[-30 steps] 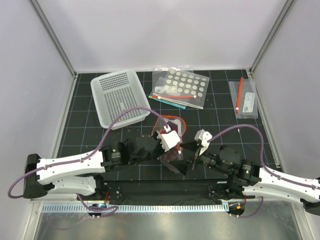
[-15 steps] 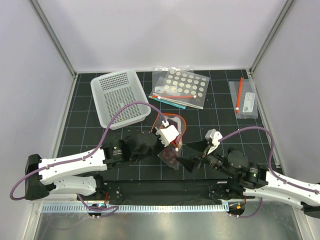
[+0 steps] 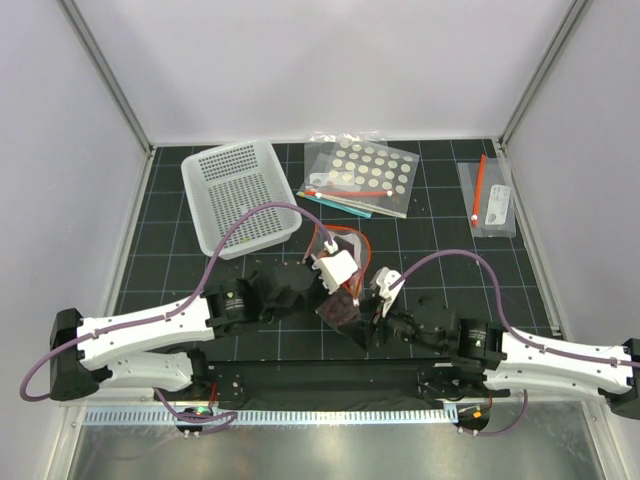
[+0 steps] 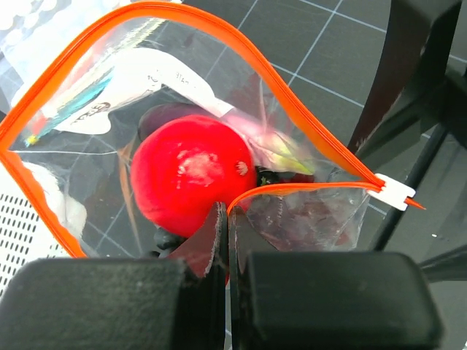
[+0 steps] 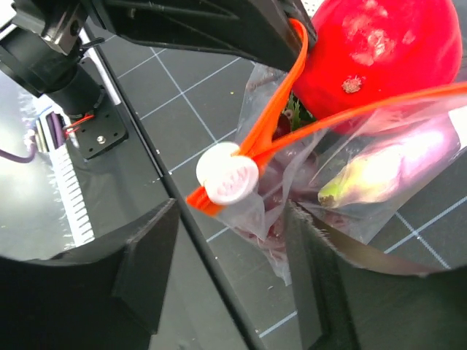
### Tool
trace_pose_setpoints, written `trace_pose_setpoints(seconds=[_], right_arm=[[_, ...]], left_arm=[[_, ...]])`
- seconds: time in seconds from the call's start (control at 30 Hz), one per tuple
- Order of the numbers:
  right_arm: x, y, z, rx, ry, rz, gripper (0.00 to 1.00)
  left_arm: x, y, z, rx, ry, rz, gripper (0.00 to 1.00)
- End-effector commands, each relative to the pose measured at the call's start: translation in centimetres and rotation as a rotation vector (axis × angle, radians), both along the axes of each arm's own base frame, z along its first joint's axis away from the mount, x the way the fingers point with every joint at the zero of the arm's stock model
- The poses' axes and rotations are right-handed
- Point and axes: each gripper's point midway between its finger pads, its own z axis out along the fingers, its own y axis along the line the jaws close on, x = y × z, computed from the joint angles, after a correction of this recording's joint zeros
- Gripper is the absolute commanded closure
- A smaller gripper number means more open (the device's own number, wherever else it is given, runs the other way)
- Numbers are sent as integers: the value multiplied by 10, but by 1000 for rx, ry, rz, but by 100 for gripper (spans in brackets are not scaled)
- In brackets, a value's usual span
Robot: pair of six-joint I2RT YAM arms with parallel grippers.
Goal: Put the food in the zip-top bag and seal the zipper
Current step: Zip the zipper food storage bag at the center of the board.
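The clear zip-top bag (image 4: 321, 219) hangs between both grippers, its mouth gaping; in the top view it (image 3: 340, 312) is at front centre. Its red-orange zipper (image 4: 292, 102) loops wide open, with a white slider (image 5: 228, 175) at one end. Inside are the red apple (image 4: 191, 182), a purple-pink eggplant with a yellow-green end and the dark grapes (image 5: 270, 211). My left gripper (image 4: 228, 213) is shut on the zipper edge of the bag. My right gripper (image 5: 232, 211) is open, its fingers on either side of the bag's corner just under the slider.
A white perforated basket (image 3: 240, 195) stands at back left. A larger clear bag with white dots (image 3: 362, 172) lies at back centre. A small clear bag with a white label (image 3: 488, 198) lies at back right.
My right gripper drew back and opened wide, then moved left up to the bag's slider corner. My left gripper has kept hold of the bag.
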Motion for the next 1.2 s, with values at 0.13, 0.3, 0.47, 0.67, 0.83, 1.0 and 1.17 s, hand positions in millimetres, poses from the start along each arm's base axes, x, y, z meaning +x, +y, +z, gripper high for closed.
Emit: trace_pose_setpoints(seconds=[0.13,0.3,0.47,0.67,0.83,1.0,1.17], right_arm=[[13,10,43,93,-93,-63,60],[11,-2,50,148,-107,-72,67],[9,-14,57,193,-114,-85,89],[13,-19,54,176,-115,-109,99],[12,-22,52,170,-116,-108,99],[3,-19,51,173,-137,-46,99],[-4,-14,50,160,-164,13,99]], left_arm=[[-8,-13,29,-106,-8,-71,100],[-12,-15,28,-105,-2,-97,100],[-17,-18,30,-112,5,-137,100],[-23,-22,32,-121,12,-177,100],[-24,-19,38,-113,-7,-188,95],[-40,-6,64,-122,-87,-311,64],[-80,-6,87,-173,-127,-561,45]])
